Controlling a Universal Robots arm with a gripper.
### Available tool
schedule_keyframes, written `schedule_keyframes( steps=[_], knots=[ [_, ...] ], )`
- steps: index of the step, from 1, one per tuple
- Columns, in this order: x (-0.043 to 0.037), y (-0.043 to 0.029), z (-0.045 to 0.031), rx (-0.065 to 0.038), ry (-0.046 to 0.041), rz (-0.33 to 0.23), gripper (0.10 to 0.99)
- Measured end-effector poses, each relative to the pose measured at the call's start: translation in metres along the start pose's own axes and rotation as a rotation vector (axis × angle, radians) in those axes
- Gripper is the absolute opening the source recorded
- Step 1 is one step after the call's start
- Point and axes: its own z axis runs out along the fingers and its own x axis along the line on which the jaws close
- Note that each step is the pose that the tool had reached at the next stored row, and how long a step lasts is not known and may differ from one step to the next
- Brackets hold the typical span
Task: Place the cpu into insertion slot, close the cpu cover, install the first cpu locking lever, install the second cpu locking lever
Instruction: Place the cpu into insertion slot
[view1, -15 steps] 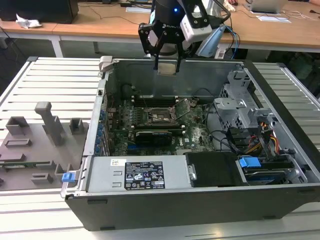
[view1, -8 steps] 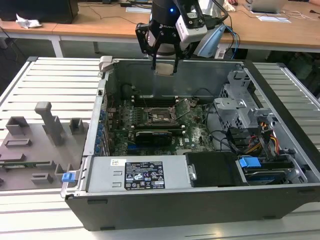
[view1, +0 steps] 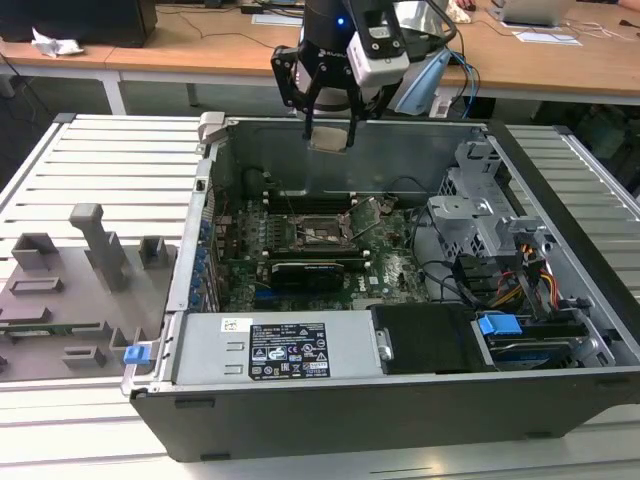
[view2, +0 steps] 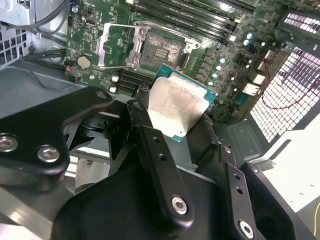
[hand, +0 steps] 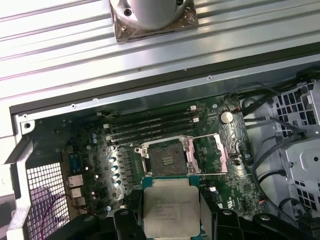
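My gripper (view1: 331, 140) hangs above the open computer case, over its back wall, shut on the cpu (view1: 332, 138). In both wrist views the cpu (view2: 177, 105) (hand: 170, 210) is a square silvery chip with a green rim, held by its edges between the black fingers (view2: 145, 125). The insertion slot (view2: 160, 50) (hand: 167, 160) (view1: 320, 232) lies below on the green board, its dark centre bare. The cpu cover (view2: 117, 45) (hand: 210, 154) is swung open to one side of the slot. The cpu is well clear of the slot.
Long black memory slots (hand: 150, 127) run beside the socket, and a black card (view1: 310, 268) lies in front of it. A grey power supply (view1: 270, 350) fills the case's front, and a metal drive cage (view1: 480, 210) with cables stands at the exterior view's right. Grey fixtures (view1: 80, 260) sit at the exterior view's left.
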Motion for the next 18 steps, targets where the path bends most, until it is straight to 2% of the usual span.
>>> schedule_keyframes(
  steps=[18],
  knots=[
    [0.0017, -0.0006, 0.0017, -0.002, -0.0081, 0.091, 0.541]
  ],
)
